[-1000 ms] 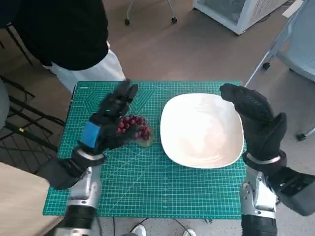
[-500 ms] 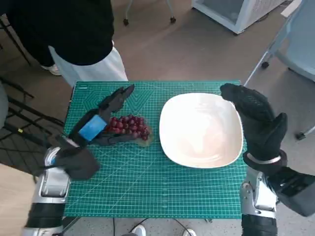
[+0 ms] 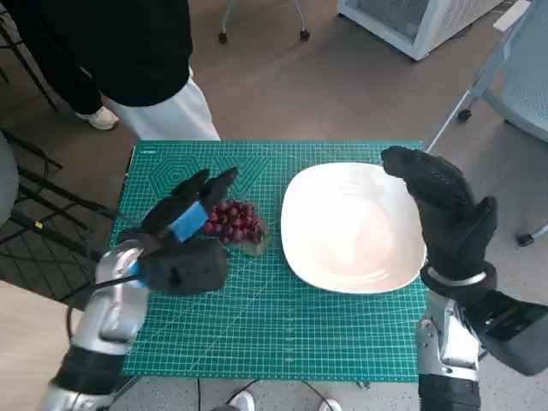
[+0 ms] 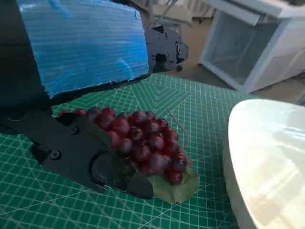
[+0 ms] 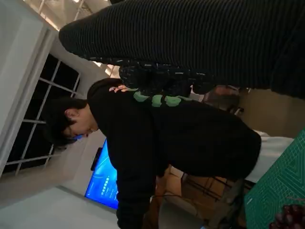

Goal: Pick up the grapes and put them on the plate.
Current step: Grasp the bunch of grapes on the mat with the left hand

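**Left hand beside the grapes, plate bare at three o'clock**

In the head view the grapes [image 3: 235, 222] lie on the green cutting mat [image 3: 282, 317] that covers the tabletop, a dark red bunch resting on a green leaf [image 3: 255, 245]. The white plate [image 3: 351, 227] sits just beside them at their three o'clock, apart from the bunch, with nothing on it.

The left hand [image 3: 190, 224] comes in from seven o'clock of the bunch. Its blue-taped back faces up and its black fingers [image 3: 221, 184] stretch toward twelve o'clock along the bunch's nine o'clock flank. The left wrist view shows one black finger [image 4: 90, 155] held above the mat in front of the grapes [image 4: 143, 140], its tip near the leaf [image 4: 176, 186], while another finger [image 4: 164, 47] stands raised well above the fruit. The fingers are spread and have not closed round the bunch; the grapes rest on the mat.

The right hand [image 3: 441, 210], in its black knitted glove, hangs over the plate's three o'clock rim, fingers extended and holding nothing.

A person [image 3: 128, 60] in a black top and white trousers stands at the mat's eleven o'clock edge; the right wrist view shows the same person [image 5: 157, 138] bending forward.
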